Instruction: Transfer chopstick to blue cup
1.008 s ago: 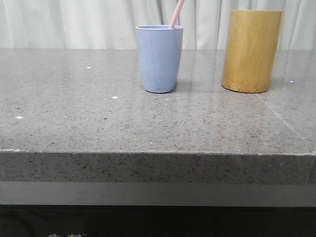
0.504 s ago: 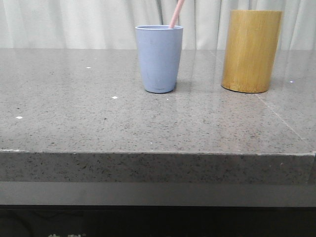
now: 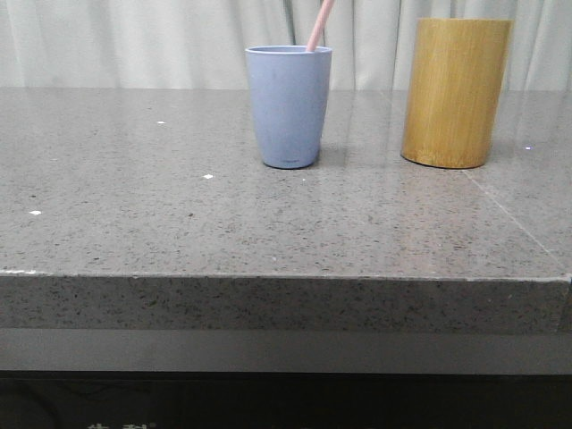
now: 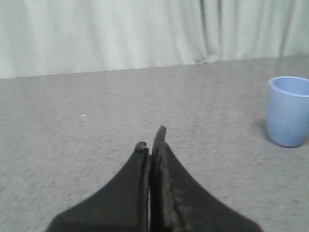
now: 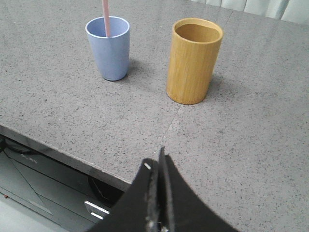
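two upright things are found on the grey stone table (image 3: 179,232), both toward its far edge: the blue cup (image 3: 289,107) near the middle and a taller bamboo cylinder (image 3: 454,93) nearer the far right corner, well apart, with a bare gap left between them. the cup's mouth is partly taken up by the chopstick (image 3: 320,25), which leans up and rightward above the rim. the whole near half and the left side of the table are left open.
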You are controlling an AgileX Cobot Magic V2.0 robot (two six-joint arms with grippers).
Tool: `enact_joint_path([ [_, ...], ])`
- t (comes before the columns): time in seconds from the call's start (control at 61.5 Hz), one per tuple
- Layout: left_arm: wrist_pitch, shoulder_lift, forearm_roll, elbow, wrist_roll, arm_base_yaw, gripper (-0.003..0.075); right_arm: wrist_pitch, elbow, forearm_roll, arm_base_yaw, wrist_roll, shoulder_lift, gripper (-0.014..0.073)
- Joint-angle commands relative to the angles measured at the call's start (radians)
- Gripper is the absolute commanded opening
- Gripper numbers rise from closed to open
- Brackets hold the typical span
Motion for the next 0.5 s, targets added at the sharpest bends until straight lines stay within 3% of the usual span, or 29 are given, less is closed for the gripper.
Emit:
enact_joint_path([
  [0.0,-0.171,-0.09,-0.005,0.098,-0.002,0.051,-0.0019,-0.068,-0.021,-0.009,-0.007,-0.001,0.011,-0.0067],
  [0.276,-0.354,-0.289,-0.05,0.377,-0.004,0.111,-0.0019,-0.068,-0.021,-0.009,-0.007,-0.001,0.011,-0.0067],
  [0.488,-0.345,-0.311,-0.098,0.416,-0.004,0.111,-0.0019,-0.067,-0.021,-0.009,-0.007,-0.001,0.011,-0.0067],
])
